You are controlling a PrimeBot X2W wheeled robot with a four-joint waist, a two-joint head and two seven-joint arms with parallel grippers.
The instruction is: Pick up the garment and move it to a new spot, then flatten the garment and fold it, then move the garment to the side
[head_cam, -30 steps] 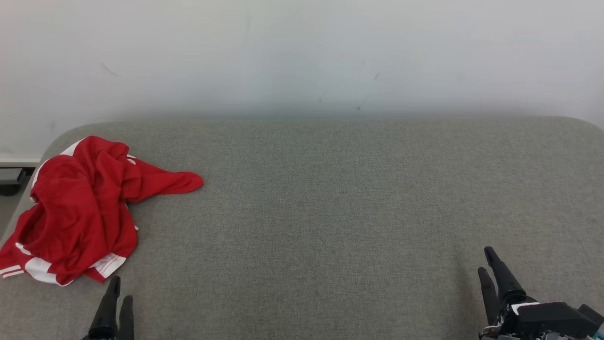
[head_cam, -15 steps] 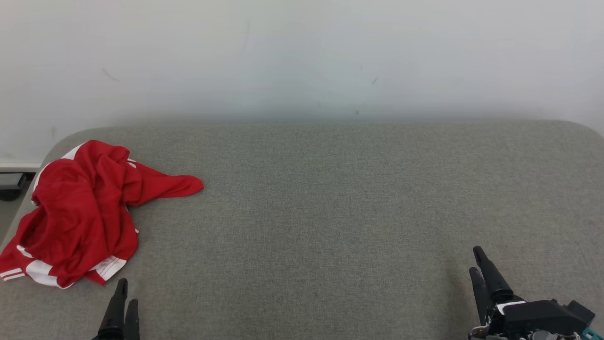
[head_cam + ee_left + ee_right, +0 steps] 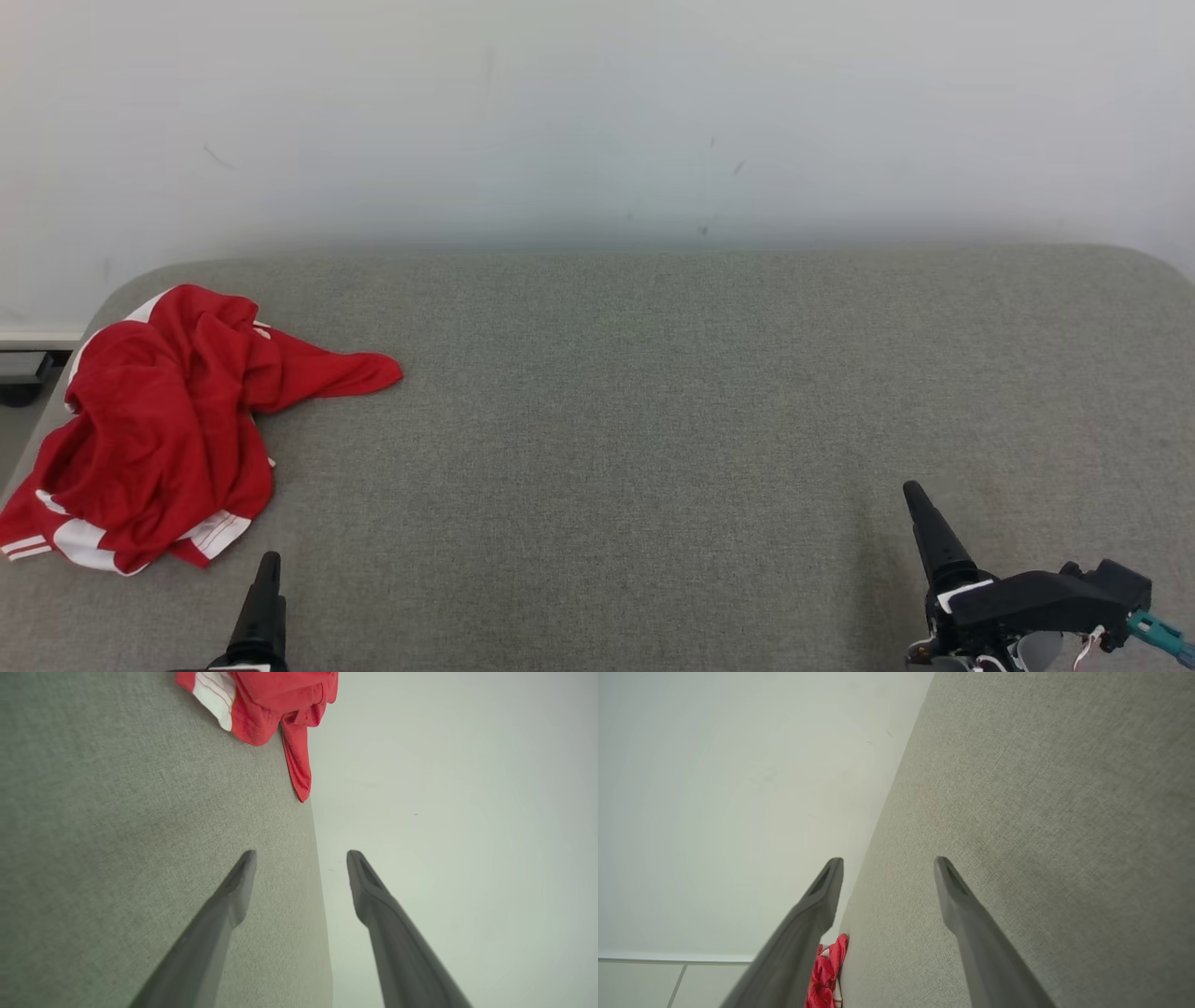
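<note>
You have the garment (image 3: 159, 429) lying at about 9 o'clock in the head view, crumpled in a loose red heap near the left end of the grey fabric surface (image 3: 616, 420). White striped trim shows along the heap's 6 to 7 o'clock edge. One narrow tongue of red cloth stretches out flat toward 3 o'clock. The 9 o'clock side of the heap reaches the surface's left edge, and nothing is touching the cloth.

Your left gripper (image 3: 268, 569) sits at 7 o'clock in the head view, seen edge-on, with its fingers pointing to 12 o'clock. It is near the garment's striped hem but apart from it. In the left wrist view the two fingers stand spread wide with nothing between them. One finger lies over the grey fabric and the other against the pale wall (image 3: 597, 121). There the garment lies up at 11 to 12 o'clock, well ahead of the fingertips.

Your right gripper (image 3: 920, 509) is at 5 o'clock in the head view, well apart from the garment, over bare fabric. Its dark body carries a small teal connector (image 3: 1153, 630) on its 3 o'clock side. The right wrist view shows its fingers just as wide and empty. A small patch of the garment peeks out at 7 o'clock, partly behind one finger.
</note>
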